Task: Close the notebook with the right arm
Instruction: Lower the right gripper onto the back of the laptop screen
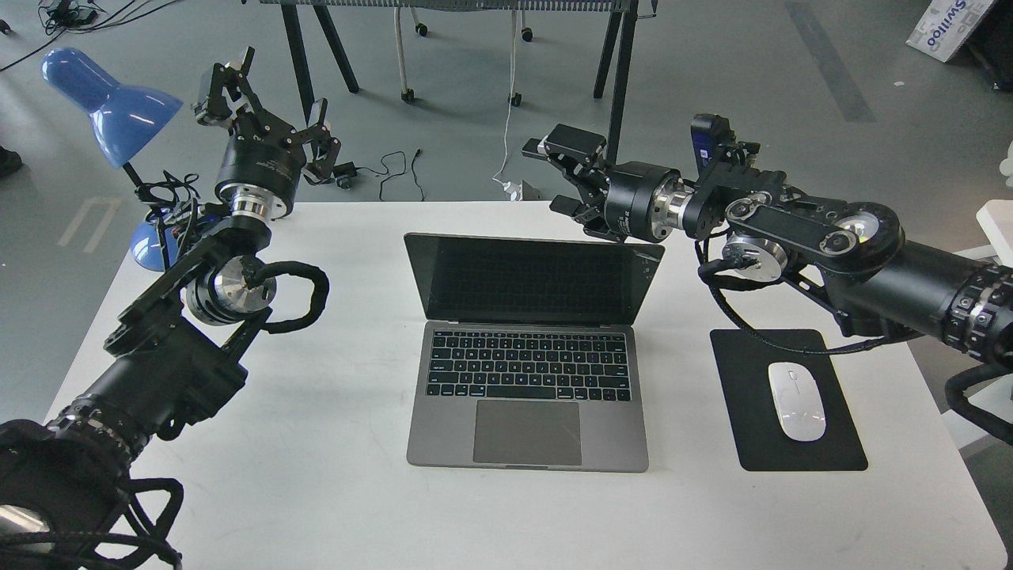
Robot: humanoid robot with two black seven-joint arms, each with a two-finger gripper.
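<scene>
Right gripper [558, 178] is hovering with fingers spread wide, holding nothing, just behind the open notebook's [529, 348] upper right screen corner. Left gripper [265, 91] is likewise gaping, empty.

We see the notebook [529, 356] open on the white worktop [316, 475], our right pincer [558, 178] spread just beyond its screen's upper right corner, and our left pincer [269, 99] open, raised far left.

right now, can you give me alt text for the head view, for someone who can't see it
An open notebook sits mid-table with its screen dark, and the right arm's open claw hovers just behind the lid's top right corner, not touching it. The left claw is raised, open and empty, by a blue lamp; a white mouse lies on a black pad at right.
</scene>
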